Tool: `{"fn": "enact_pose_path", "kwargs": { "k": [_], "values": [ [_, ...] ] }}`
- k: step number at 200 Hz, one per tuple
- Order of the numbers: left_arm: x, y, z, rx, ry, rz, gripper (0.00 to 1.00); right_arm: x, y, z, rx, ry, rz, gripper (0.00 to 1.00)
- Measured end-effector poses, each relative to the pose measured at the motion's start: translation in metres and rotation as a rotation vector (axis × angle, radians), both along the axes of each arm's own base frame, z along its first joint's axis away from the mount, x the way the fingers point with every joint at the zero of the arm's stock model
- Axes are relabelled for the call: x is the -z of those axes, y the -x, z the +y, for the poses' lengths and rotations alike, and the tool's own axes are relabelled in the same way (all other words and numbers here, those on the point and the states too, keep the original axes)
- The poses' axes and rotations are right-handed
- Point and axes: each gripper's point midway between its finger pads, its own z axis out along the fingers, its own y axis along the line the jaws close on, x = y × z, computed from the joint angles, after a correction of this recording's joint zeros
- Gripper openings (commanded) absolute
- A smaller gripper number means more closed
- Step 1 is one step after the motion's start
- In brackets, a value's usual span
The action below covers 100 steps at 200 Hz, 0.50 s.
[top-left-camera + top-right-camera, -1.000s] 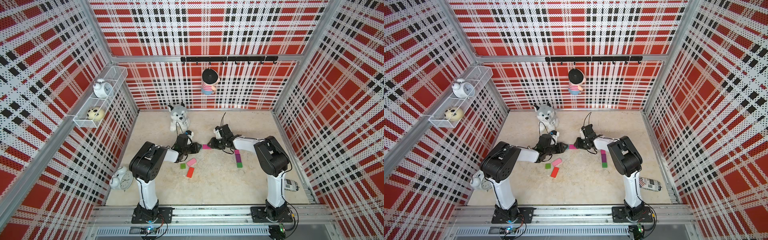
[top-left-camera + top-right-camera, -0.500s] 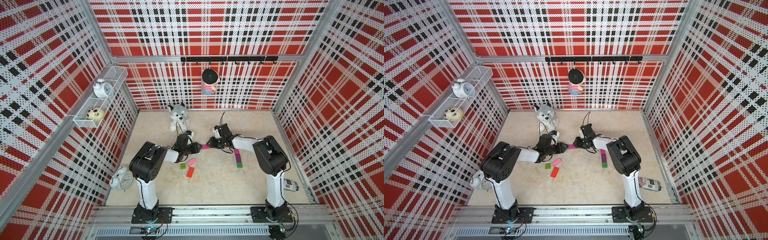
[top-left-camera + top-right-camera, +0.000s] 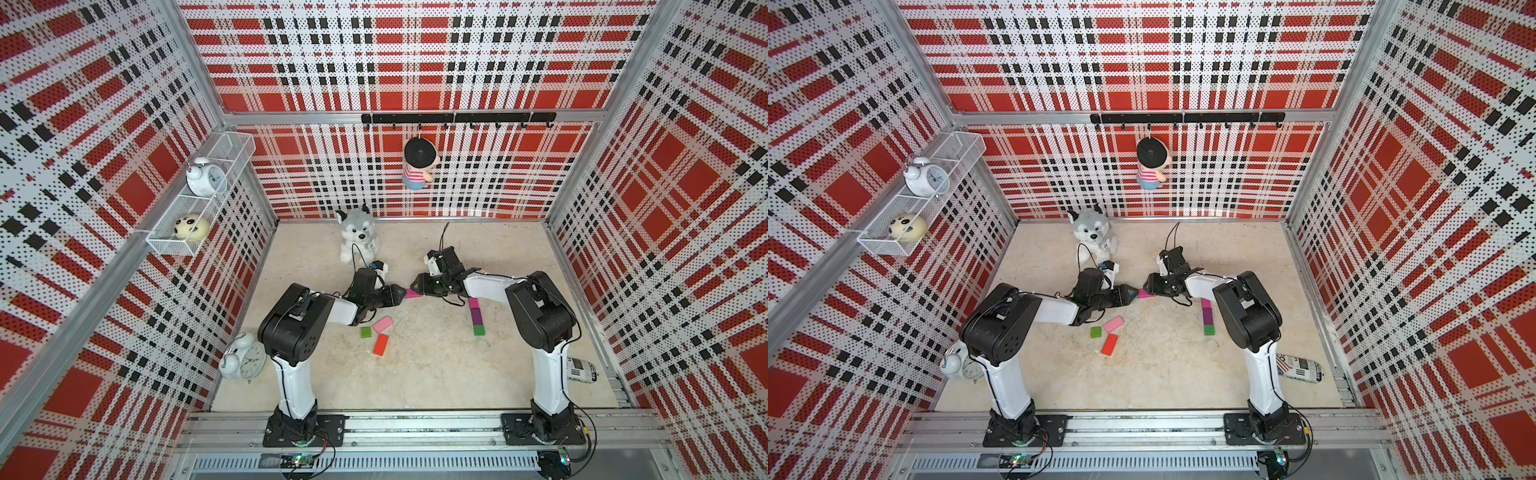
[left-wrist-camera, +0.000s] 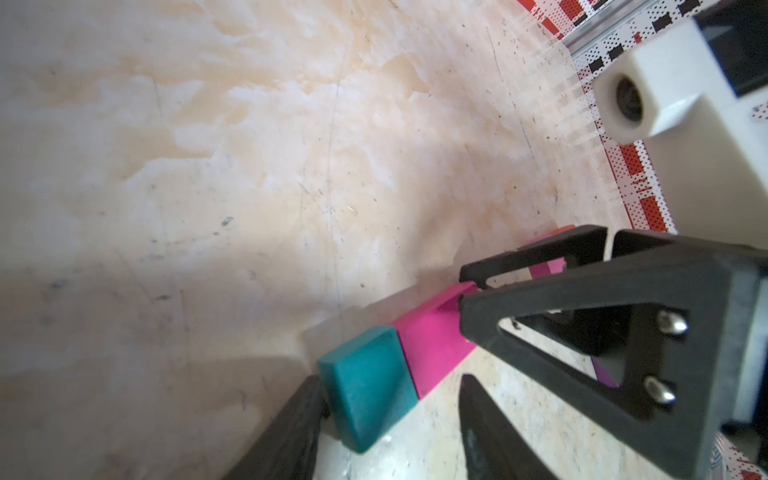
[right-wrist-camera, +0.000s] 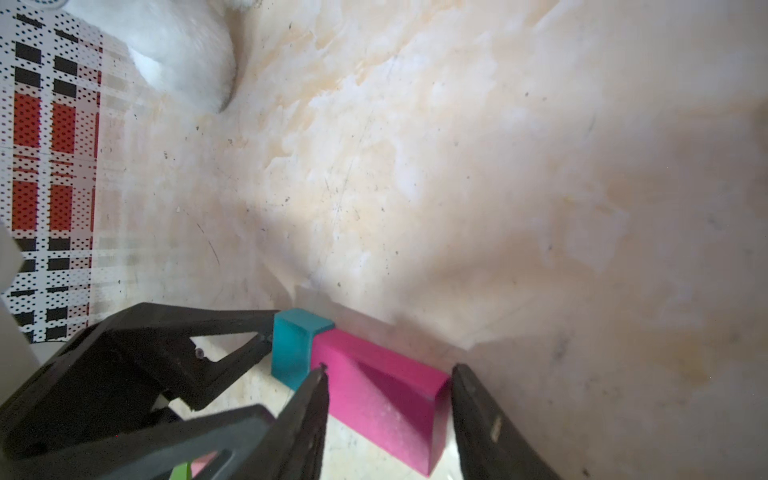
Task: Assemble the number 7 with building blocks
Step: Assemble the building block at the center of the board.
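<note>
Both arms rise from their bases on the front rail, fold at the elbow and lie low over the table (image 3: 436, 374). Their forearms turn inward, so the left gripper (image 3: 400, 293) and the right gripper (image 3: 415, 288) point at each other with tips almost meeting.

The left gripper's jaws stand apart. In the left wrist view the teal block (image 4: 365, 386) lies flat between them, against one finger (image 4: 291, 428) and clear of the other. The right gripper's jaws straddle the magenta block (image 5: 374, 386), close on both sides; whether they press on it I cannot tell.

The teal block and magenta block lie end to end, touching, as the top bar of the number 7 (image 3: 1207, 316). Past the right gripper's fingertips the row has a pink piece (image 4: 548, 266), mostly hidden by those fingers.

Behind that gripper, partly under its forearm, the stem runs toward the arm's base. It is a pink square (image 3: 473, 302), a purple block (image 3: 476, 316) and a green end square (image 3: 478, 330), touching in line. The forearm covers the corner where bar and stem meet.

Behind the left gripper, beside its wrist, three blocks lie loose: a pale pink block (image 3: 382, 324), a loose green square (image 3: 365, 332) and a red-orange block (image 3: 380, 344).

The plush dog (image 3: 357, 237) sits beyond the left gripper near the back wall, with the wrist cable looping in front of it. An alarm clock (image 3: 243, 361) stands outside the left arm's base, and a can (image 3: 582, 369) lies beside the right arm's base.
</note>
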Motion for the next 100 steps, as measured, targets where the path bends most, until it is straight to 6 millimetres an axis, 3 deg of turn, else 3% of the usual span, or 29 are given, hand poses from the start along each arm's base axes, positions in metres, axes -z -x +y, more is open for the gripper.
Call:
{"fn": "enact_pose_path", "kwargs": {
  "k": [28,49,72,100],
  "values": [
    [-0.004,0.001,0.007,-0.015,-0.007,-0.003,0.76,-0.003,0.006,0.001,-0.022,0.036,-0.025,0.58],
    [-0.008,0.0,0.017,-0.036,-0.019,-0.009,1.0,-0.017,0.012,0.006,-0.073,0.067,-0.089,0.6],
    [-0.013,0.002,0.037,-0.082,-0.035,-0.011,0.98,-0.04,0.024,0.014,-0.138,0.105,-0.191,0.64],
    [-0.017,0.004,0.085,-0.194,-0.074,-0.012,0.98,-0.066,0.038,0.02,-0.188,0.153,-0.27,0.66]
  ]
}}
